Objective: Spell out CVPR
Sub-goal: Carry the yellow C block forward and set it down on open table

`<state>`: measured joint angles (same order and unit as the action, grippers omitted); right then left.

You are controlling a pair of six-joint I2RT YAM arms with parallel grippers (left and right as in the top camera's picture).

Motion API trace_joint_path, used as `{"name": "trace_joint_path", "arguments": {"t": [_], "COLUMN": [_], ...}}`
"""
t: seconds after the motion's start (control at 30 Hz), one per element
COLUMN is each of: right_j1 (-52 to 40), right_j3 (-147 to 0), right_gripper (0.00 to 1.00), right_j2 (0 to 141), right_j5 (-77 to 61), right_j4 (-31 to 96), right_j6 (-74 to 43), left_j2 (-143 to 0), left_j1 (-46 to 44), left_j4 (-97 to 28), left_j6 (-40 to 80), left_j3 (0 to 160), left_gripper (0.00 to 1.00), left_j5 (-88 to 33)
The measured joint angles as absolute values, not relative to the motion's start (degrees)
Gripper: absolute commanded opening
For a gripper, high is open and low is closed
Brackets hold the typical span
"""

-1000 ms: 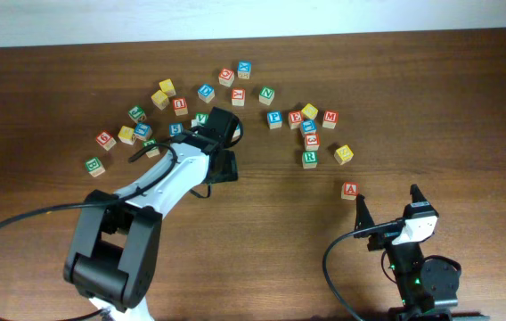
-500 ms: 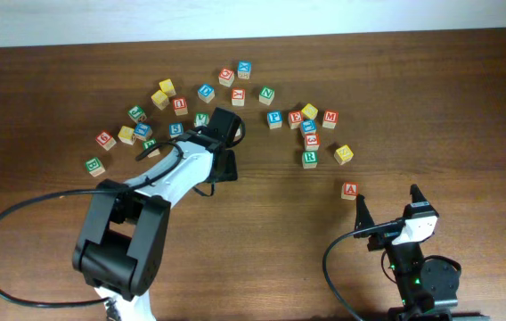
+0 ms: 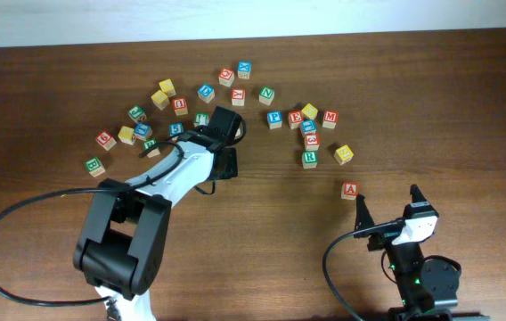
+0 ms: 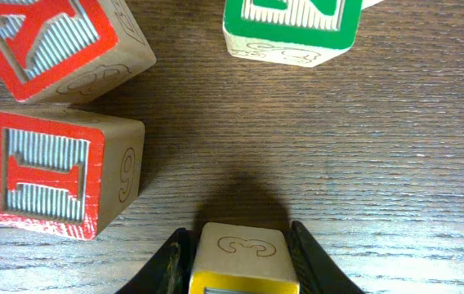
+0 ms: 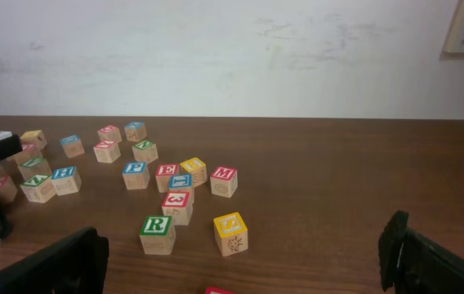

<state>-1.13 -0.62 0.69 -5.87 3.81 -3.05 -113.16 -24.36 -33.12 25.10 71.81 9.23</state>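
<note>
The wooden cube with a yellow-edged top and carved 3 [image 4: 244,245] sits about halfway back on the tabletop [image 3: 467,107], left of middle. The left hand [image 4: 242,269], wide apart a second ago, now clamps it. That looks like a pick begun, though the cube's letter is hidden. The right hand [image 3: 387,198] waits spread near the front edge.

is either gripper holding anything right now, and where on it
The left gripper has a yellow-topped block with an engraved 3, jaws pressed on its two opposite side faces. The right gripper holds nothing.
</note>
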Motion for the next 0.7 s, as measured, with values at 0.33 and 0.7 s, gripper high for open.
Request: {"name": "trace_joint_path", "arguments": {"t": [0.33,0.7], "right_j1": [-1.1,-1.1], "right_j3": [-0.6,-0.6], "right_gripper": [0.98,0.98], "right_j2": [0.7,0.7], "right_j5": [-5.9,-5.9], "right_j4": [3.8,3.8], "right_j6": [-3.0,-3.0], "left_j2": [-106.3,-95.8], "left_j1": [-24.4,-34.7], "left_j4": [-40.6,-55.0], "left_j6": [25.1,34.7], "left_j3": [71.8,65.1], "left_gripper": [0.23,0.19], "left_j5": [4.1,-4.0]}}
